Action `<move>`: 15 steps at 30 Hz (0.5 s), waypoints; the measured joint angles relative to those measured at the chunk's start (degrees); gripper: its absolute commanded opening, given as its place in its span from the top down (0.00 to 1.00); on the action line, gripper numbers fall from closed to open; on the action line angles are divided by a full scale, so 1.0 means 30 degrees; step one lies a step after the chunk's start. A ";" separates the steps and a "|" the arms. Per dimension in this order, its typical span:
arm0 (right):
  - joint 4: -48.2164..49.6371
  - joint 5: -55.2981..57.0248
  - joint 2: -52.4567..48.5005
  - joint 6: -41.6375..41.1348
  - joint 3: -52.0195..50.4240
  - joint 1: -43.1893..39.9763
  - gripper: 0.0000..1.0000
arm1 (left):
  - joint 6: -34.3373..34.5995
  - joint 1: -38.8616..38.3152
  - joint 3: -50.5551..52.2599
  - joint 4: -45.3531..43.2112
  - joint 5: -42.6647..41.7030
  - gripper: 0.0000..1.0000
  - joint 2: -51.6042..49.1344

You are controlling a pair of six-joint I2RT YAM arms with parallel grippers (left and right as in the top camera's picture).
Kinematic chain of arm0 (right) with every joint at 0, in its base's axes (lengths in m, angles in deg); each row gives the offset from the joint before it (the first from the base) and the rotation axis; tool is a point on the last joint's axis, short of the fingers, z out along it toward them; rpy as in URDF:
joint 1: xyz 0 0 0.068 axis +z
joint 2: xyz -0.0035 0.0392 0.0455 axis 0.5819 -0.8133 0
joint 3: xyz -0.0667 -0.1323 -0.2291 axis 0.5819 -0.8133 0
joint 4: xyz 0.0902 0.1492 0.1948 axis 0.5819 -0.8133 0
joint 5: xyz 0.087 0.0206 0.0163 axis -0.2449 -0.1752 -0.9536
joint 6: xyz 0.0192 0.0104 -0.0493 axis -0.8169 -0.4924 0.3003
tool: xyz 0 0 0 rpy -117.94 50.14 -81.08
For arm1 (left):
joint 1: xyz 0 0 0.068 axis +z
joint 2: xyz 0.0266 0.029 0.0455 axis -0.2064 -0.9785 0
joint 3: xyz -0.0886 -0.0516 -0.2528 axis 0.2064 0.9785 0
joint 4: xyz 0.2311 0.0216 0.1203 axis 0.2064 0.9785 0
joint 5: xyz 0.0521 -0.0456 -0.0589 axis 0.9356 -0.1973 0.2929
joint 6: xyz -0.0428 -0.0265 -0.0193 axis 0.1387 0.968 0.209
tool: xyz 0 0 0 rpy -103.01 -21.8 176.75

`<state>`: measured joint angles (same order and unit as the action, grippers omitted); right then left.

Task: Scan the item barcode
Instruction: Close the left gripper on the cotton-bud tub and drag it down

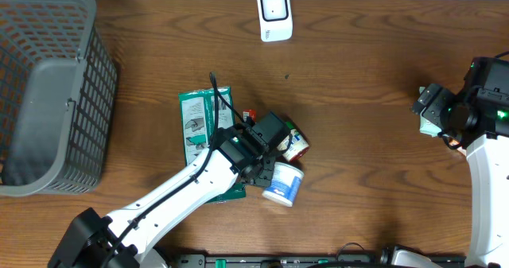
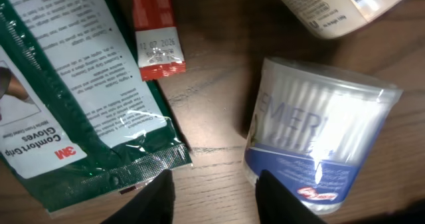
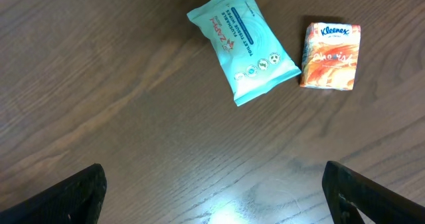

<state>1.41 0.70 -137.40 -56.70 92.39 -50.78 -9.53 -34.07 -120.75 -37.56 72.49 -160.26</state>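
From overhead, a wood-grain table [image 1: 358,69] is seen, with a grey plastic lattice basket [image 1: 48,93] standing at its left end and a white, rounded scanner [image 1: 274,13] set at the far edge. Near the middle, a flat, glossy green glove packet [image 1: 199,125], a small red sachet [image 1: 250,114], a cylindrical can [image 1: 297,144] lying on its side and a round tub of cotton buds [image 1: 284,183] are clustered beneath the left arm, well apart from the scanner. In the left wrist view, the tub is shown as clear plastic with a blue label, packed with white buds, and a barcode is visible on the cream can. The left gripper [image 2: 216,197] is poised well above the wood between packet and tub; its jaws are partly parted and grasp nothing, though one finger [image 2: 282,197] overlaps the tub's edge, and contact cannot be told. In the right wrist view, the right gripper [image 3: 212,181] is seen with jaws spread wide and released over bare wood, near a soft teal wipes packet [image 3: 242,44] and an orange tissue pack [image 3: 331,56].
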 measured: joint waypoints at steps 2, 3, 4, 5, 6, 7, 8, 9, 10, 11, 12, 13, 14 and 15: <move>0.0000 0.0000 0.0000 0.0000 0.0000 0.0007 0.01 | -0.0131 0.0000 0.0000 0.0007 -0.0204 0.49 0.0000; 0.0000 0.0000 0.0000 0.0000 0.0000 0.0000 0.01 | -0.0211 0.0000 0.0000 0.0015 -0.0277 0.46 0.0000; 0.0000 0.0000 0.0000 0.0000 0.0000 0.0000 0.01 | -0.0415 0.0000 -0.0007 0.0015 -0.0415 0.44 0.0000; 0.0000 0.0000 0.0000 0.0000 0.0000 0.0000 0.01 | -0.0721 0.0000 -0.0066 0.0044 -0.0656 0.41 0.0000; 0.0000 0.0000 0.0000 0.0000 0.0000 0.0007 0.01 | -0.0976 0.0000 -0.0153 0.0080 -0.0962 0.39 0.0000; 0.0000 -0.0007 0.0000 0.0000 0.0000 0.0007 0.01 | -0.1209 0.0000 -0.0284 0.0102 -0.1297 0.36 0.0000; 0.0000 -0.0007 0.0000 0.0000 0.0000 0.0007 0.01 | -0.1464 0.0000 -0.0495 0.0124 -0.1719 0.32 0.0000; 0.0000 0.0000 0.0000 0.0000 0.0000 0.0007 0.01 | -0.1770 0.0000 -0.0780 0.0138 -0.2215 0.29 0.0000; 0.0000 0.0000 0.0000 0.0000 0.0000 0.0007 0.01 | -0.2011 0.0000 -0.1078 0.0146 -0.2645 0.26 0.0000; 0.0000 0.0000 0.0000 0.0000 0.0000 0.0007 0.01 | -0.2178 -0.0007 -0.1399 0.0138 -0.3060 0.23 0.0000; 0.0000 0.0000 0.0000 0.0000 0.0000 0.0000 0.01 | -0.2273 -0.0036 -0.1683 0.0117 -0.3424 0.21 0.0000; 0.0000 -0.0007 0.0000 0.0000 0.0000 0.0000 0.01 | -0.2317 -0.0095 -0.1851 0.0066 -0.3628 0.20 0.0000; 0.0000 -0.0007 0.0000 0.0000 0.0000 0.0000 0.01 | -0.2484 -0.0211 -0.2025 -0.0007 -0.3920 0.19 0.0000; 0.0000 0.0000 0.0000 0.0000 0.0000 0.0007 0.01 | -0.2572 -0.0423 -0.2055 -0.0015 -0.3934 0.18 0.0000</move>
<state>1.41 0.70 -137.40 -56.70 92.39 -50.76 -17.24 -35.33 -126.91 -37.61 60.69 -160.26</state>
